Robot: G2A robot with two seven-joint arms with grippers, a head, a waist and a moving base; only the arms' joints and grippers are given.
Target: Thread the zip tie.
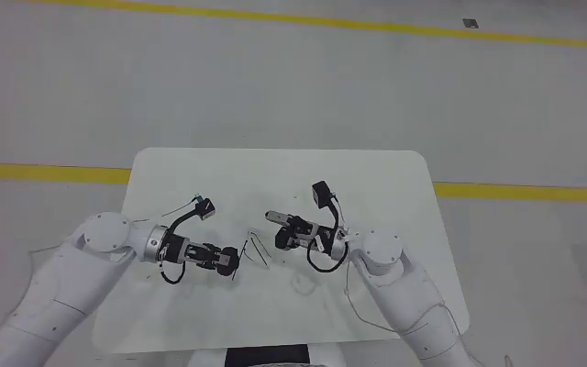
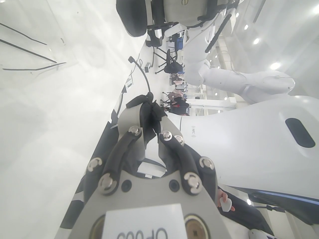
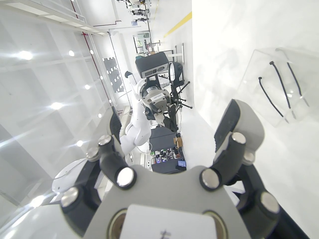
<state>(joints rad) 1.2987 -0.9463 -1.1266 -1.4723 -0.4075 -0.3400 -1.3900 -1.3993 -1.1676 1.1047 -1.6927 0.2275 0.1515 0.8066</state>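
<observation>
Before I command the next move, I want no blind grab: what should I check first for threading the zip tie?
1. Left gripper holds the zip tie, jaws shut on it: ok.
2. Tie's free end sticks out past the jaws, unobstructed: ok.
3. Right gripper empty, jaws wide open: ok.
4. Grippers facing each other, apart: ok.
5. Spare zip ties lying on the clear tray, untouched: ok.
6. Tail lined up with head slot: cannot tell.
</observation>
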